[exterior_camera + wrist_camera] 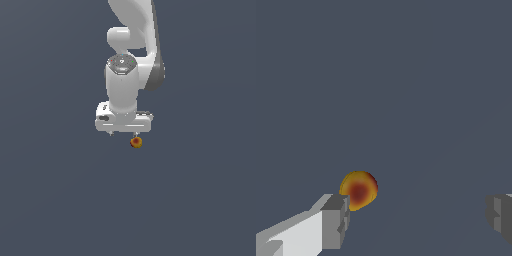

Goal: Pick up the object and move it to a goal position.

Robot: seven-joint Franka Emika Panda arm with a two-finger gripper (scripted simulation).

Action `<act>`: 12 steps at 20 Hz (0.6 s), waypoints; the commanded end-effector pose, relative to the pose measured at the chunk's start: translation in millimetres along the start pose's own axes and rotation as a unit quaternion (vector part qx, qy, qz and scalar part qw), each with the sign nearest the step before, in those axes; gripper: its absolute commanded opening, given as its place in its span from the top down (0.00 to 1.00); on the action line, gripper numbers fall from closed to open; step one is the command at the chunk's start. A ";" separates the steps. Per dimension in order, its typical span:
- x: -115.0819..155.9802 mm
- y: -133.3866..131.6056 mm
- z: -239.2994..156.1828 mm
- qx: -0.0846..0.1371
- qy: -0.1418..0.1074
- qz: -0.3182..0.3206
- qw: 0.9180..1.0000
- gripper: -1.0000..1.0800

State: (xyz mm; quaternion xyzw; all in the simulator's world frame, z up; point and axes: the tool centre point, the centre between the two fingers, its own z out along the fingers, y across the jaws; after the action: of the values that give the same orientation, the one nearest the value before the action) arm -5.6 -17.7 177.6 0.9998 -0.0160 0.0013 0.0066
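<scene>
The scene consisted of a uniform dark grey-blue background, in which no edge, support surface or neighbouring item could be made out; nothing stood between the arm and its target. The white robot arm [131, 55] descended from the top of the exterior view, ending in the gripper [123, 134], whose two short fingertips pointed downward. The object [136, 142] lay just below the gripper, directly under the fingertip nearer the exterior view's right. It appeared as a small roundish ball, mottled yellow and orange with a dark red patch at its centre, much smaller than the gripper body. In the wrist view the jaws stood wide apart, one grey finger [335, 220] and the other at the opposite edge of the picture, with open space between them. The object [359, 190] sat close against the tip of the first finger rather than midway between the two, and nothing was gripped; whether the finger touched it could not be determined.
</scene>
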 end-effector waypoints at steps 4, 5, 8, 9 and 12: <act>0.1 -0.4 -0.3 0.000 0.000 -0.001 1.000 0.04; -0.1 -0.6 0.0 0.000 0.000 0.001 1.000 0.04; -0.7 -1.8 1.6 0.000 0.000 0.008 1.000 0.04; -1.0 -2.4 2.4 0.001 0.000 0.012 1.000 0.04; -2.1 -4.8 5.3 0.001 0.000 0.027 1.000 0.04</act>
State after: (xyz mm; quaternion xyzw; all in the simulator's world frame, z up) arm -7.0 -14.2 173.8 0.9993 -0.0360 0.0013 0.0056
